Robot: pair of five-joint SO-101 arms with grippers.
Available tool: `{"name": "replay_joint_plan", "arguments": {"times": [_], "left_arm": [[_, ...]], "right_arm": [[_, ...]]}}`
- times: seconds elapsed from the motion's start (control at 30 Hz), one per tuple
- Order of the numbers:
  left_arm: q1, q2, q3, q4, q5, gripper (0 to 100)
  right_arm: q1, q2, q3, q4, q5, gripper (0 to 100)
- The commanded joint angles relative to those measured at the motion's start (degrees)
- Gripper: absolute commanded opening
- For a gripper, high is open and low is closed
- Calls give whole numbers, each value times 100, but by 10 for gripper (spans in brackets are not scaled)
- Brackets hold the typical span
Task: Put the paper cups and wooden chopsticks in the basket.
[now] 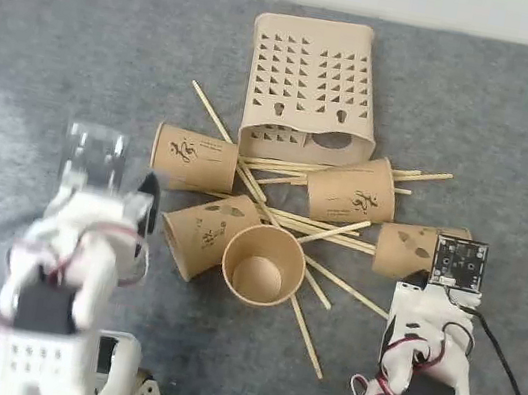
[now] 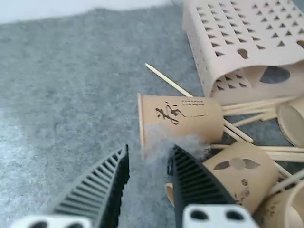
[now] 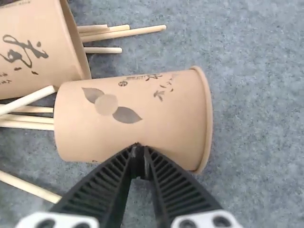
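Note:
The basket (image 1: 308, 83) lies on its side at the back of the grey mat, mouth toward the pile. Several paper cups lie tipped over in front of it among scattered wooden chopsticks (image 1: 324, 230). My left gripper (image 2: 149, 159) is open, well above the mat, just short of the leftmost cup (image 2: 180, 118), with nothing between its fingers. My right gripper (image 3: 138, 152) is shut, its tips meeting against the side wall of the rightmost cup (image 3: 133, 118), which bears a leaf print. One cup (image 1: 263, 263) shows its open mouth to the high view.
The left arm (image 1: 70, 266) and the right arm (image 1: 425, 356) stand at the near edge. Grey mat (image 1: 65, 53) lies bare to the left and right of the pile. A long chopstick (image 2: 173, 85) runs between the left cup and the basket (image 2: 247, 42).

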Motion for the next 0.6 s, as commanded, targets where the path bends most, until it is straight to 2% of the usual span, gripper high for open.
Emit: {"name": "replay_joint_plan", "arguments": {"times": [0.0,0.1,0.27,0.4,0.57], "left_arm": [[448,2418,-1851,352,88,126],[844,3429,-2826,677,35,127],[1486,4870,-3679,677,-220,127],[1785,5925,-4040,352,-193,127],[1899,6857,-4418,-237,-211,127]], "right_arm": [[57,-40,-281,-127,-62,10],[268,-75,-273,-215,-70,10],[558,-22,-264,-444,-413,35],[620,-22,-264,-418,-413,115],[620,-22,-264,-453,-413,87]]}}
